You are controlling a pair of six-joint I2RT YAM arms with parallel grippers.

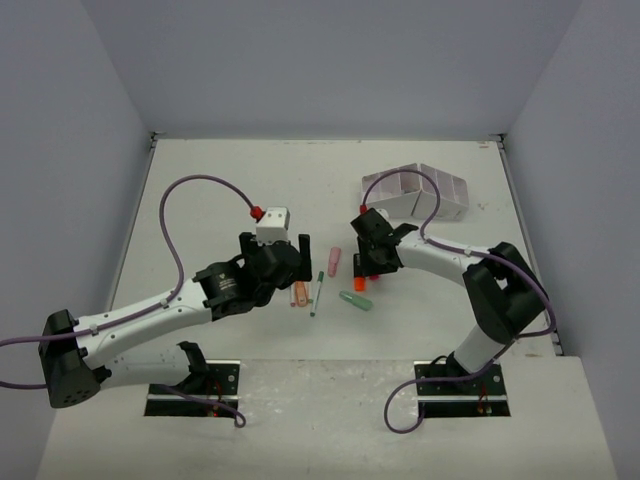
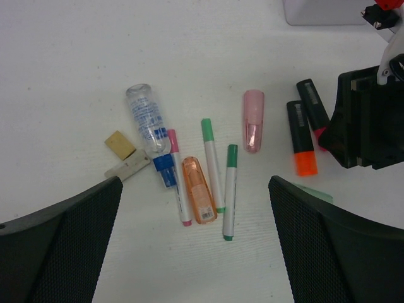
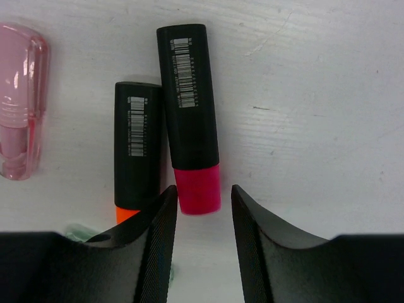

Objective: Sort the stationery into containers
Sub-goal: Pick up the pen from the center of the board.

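Observation:
A pink-capped black highlighter (image 3: 189, 113) lies beside an orange-tipped one (image 3: 137, 145). My right gripper (image 3: 203, 192) is open, its fingertips straddling the pink cap without clamping it. My left gripper (image 2: 194, 183) stands wide open over a cluster: two green-capped pens (image 2: 211, 161), a pink-capped pen (image 2: 178, 183), an orange highlighter and a pink one (image 2: 253, 120). A tan block (image 2: 120, 145) and a grey block (image 2: 128, 168) lie to their left. The white organizer (image 1: 415, 192) stands at the back right.
A clear bottle with a blue cap (image 2: 148, 123) lies among the pens. A mint highlighter (image 1: 355, 300) rests just in front of the right gripper (image 1: 372, 262). Purple cables loop above both arms.

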